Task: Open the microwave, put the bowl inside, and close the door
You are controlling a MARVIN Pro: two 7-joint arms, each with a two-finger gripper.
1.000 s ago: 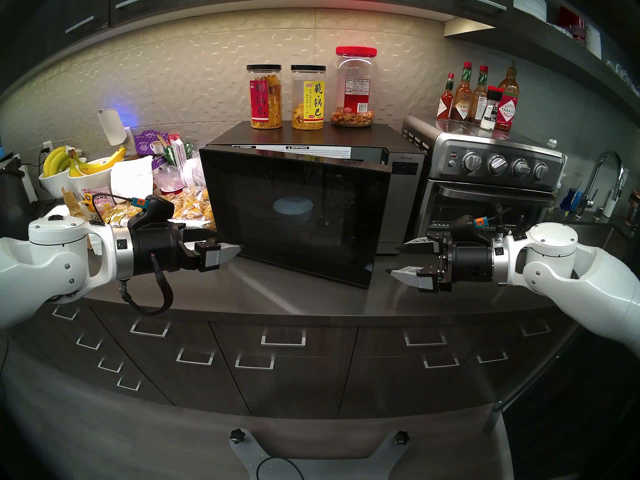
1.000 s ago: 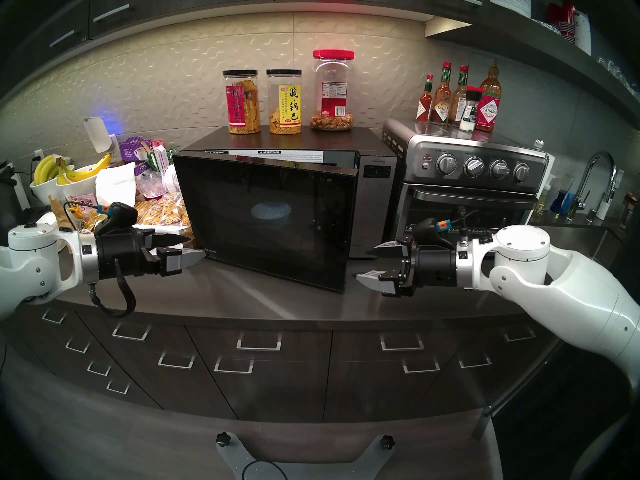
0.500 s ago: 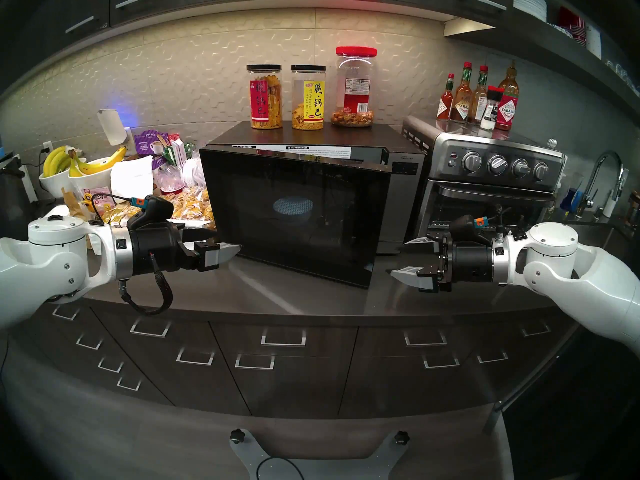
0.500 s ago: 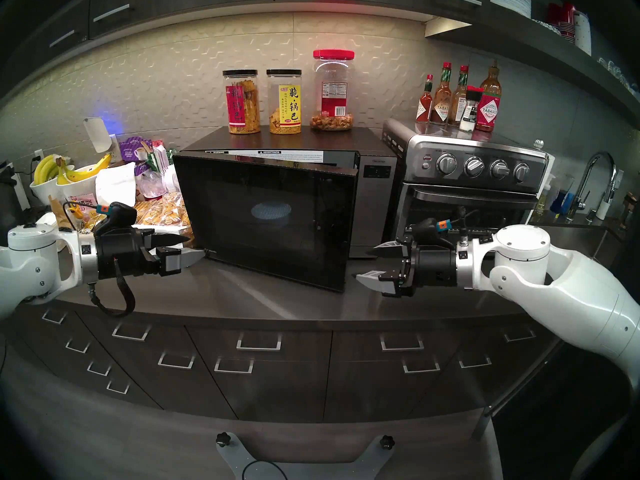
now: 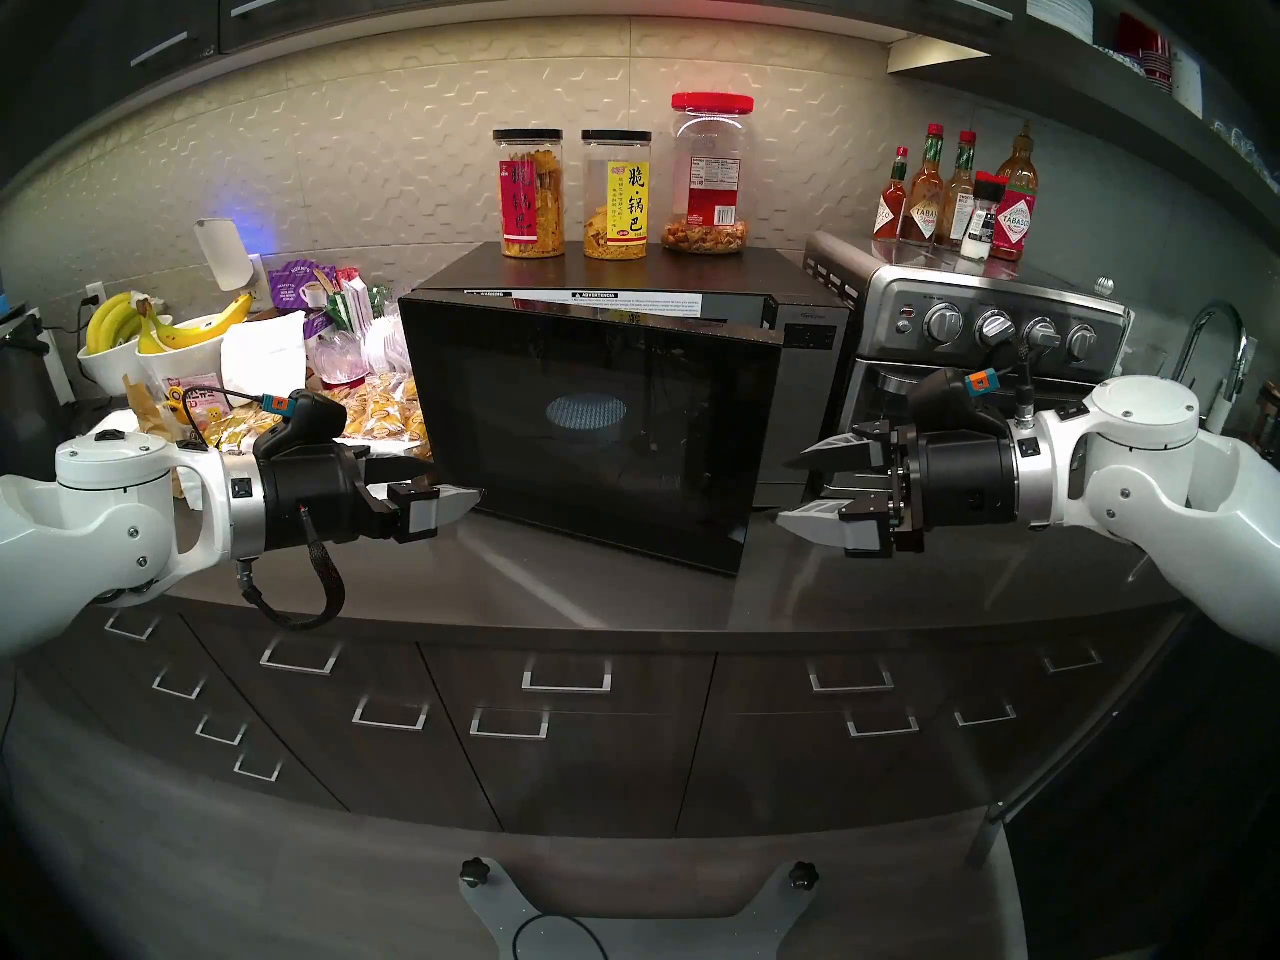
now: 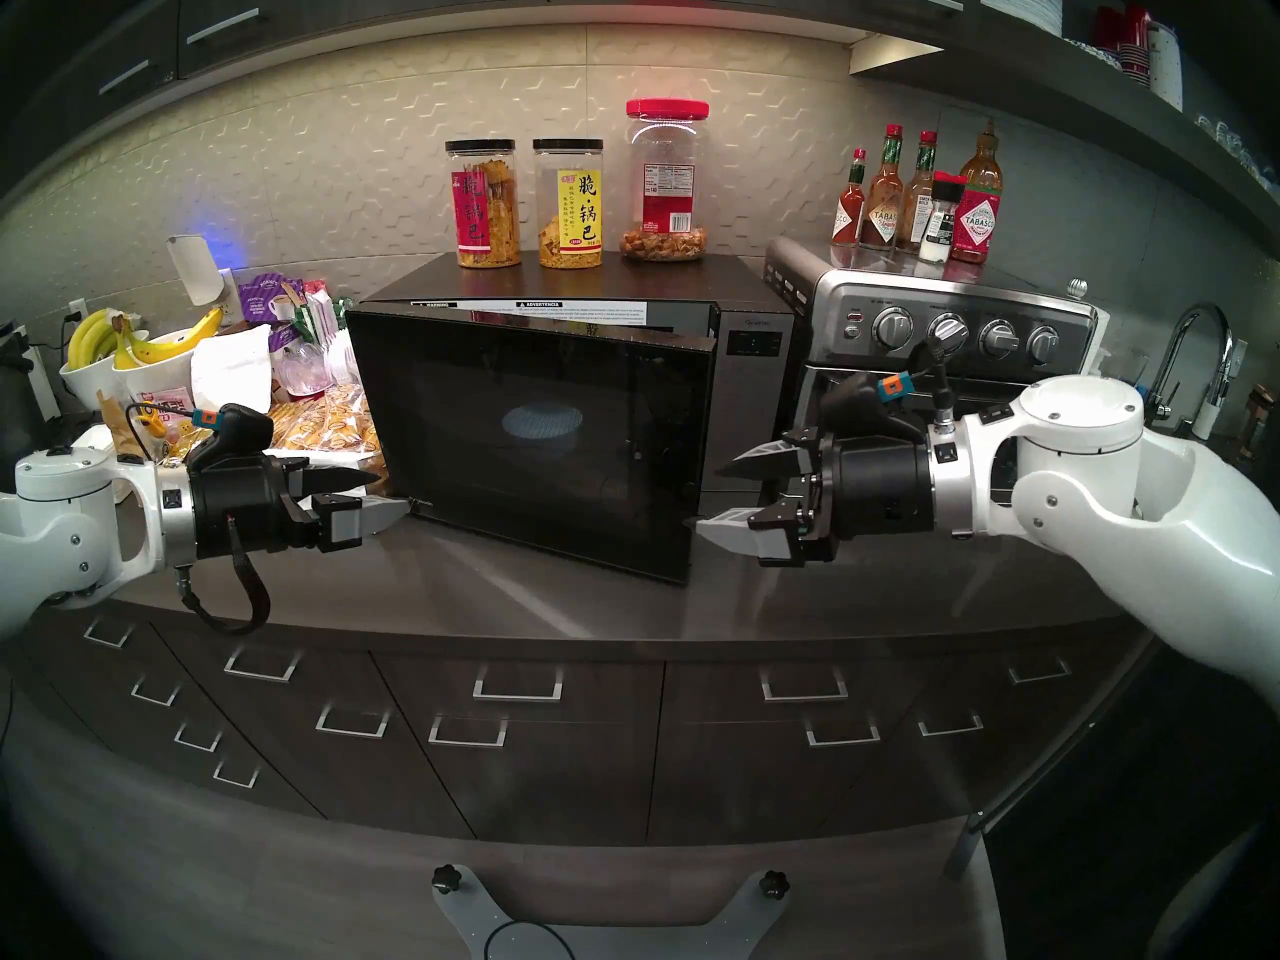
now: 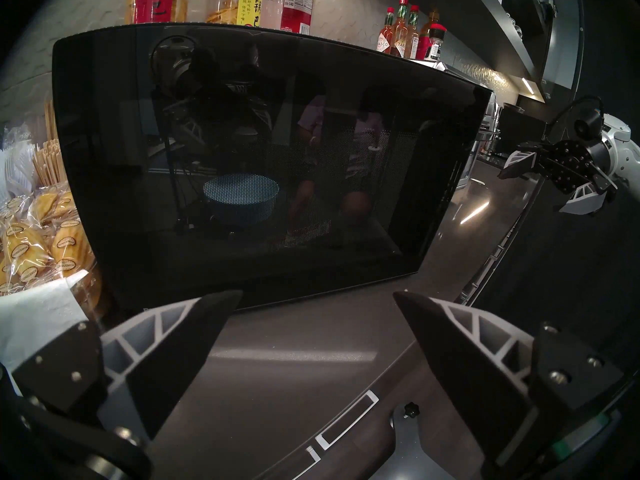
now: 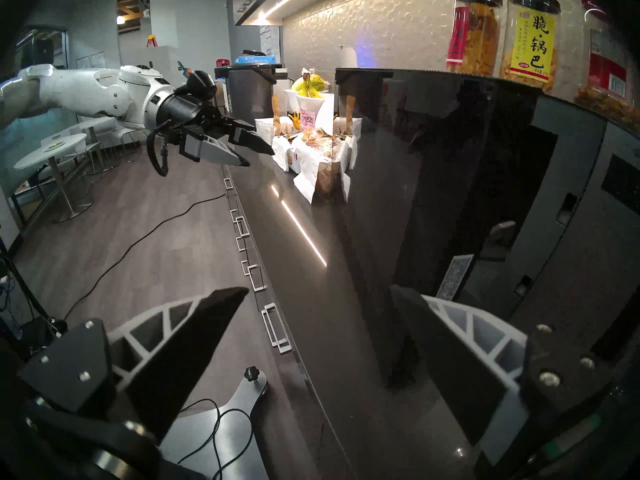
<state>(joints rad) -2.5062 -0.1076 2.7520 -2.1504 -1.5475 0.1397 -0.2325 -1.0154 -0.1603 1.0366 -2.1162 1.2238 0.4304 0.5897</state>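
Observation:
The black microwave (image 5: 807, 383) stands mid-counter with its glossy door (image 5: 499, 383) ajar, the free right edge swung out toward me. Through the door's mesh window a light-blue bowl (image 5: 585, 415) shows inside, also clear in the left wrist view as the bowl (image 7: 241, 202). My left gripper (image 5: 456, 484) is open at the door's lower left corner, with nothing between its fingers (image 7: 194, 330). My right gripper (image 5: 785, 491) hangs open and empty just right of the door's free edge (image 8: 433, 157).
A steel toaster oven (image 5: 990, 328) sits right of the microwave, directly behind my right wrist. Jars (image 5: 530, 193) stand on the microwave and sauce bottles (image 5: 970, 190) on the oven. Bananas in white bowls (image 5: 159, 342) and snack packets (image 5: 384, 411) crowd the left; a faucet (image 5: 1212, 356) is far right.
My right arm has risen and edged left, bringing its open gripper up beside the door's free edge. The left arm, the door and the bowl have not moved.

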